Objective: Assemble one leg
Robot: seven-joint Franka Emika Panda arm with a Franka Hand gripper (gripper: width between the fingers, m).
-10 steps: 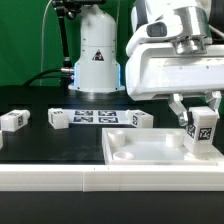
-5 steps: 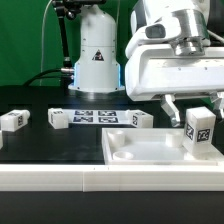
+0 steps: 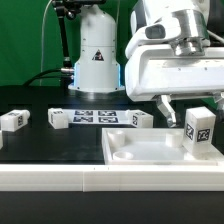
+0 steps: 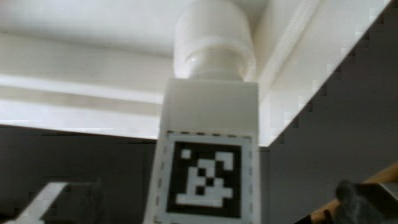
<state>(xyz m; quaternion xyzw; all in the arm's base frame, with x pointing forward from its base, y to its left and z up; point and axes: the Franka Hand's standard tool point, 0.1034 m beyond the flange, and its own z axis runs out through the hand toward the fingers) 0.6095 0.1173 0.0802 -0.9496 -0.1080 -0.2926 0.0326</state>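
The leg [image 3: 200,133], a small white post with a black-and-white tag, stands upright on the right-hand corner of the large white panel [image 3: 140,152]. My gripper [image 3: 190,110] is open, with one finger on each side of the leg's top and neither touching it. In the wrist view the leg [image 4: 214,150] fills the middle, its narrow round end against the panel [image 4: 71,75]. The fingertips [image 4: 43,205] sit wide apart at the frame's edges, around my gripper's midpoint [image 4: 210,206].
Three more small tagged posts lie on the black table: one at the exterior view's far left [image 3: 12,120], one beside the marker board [image 3: 60,119], and one at its other end [image 3: 140,119]. The marker board [image 3: 97,117] lies behind the panel. The robot base [image 3: 97,55] stands at the back.
My gripper was shut on the leg one second ago. It has let go and the fingers have spread apart. The leg stays standing on the panel.
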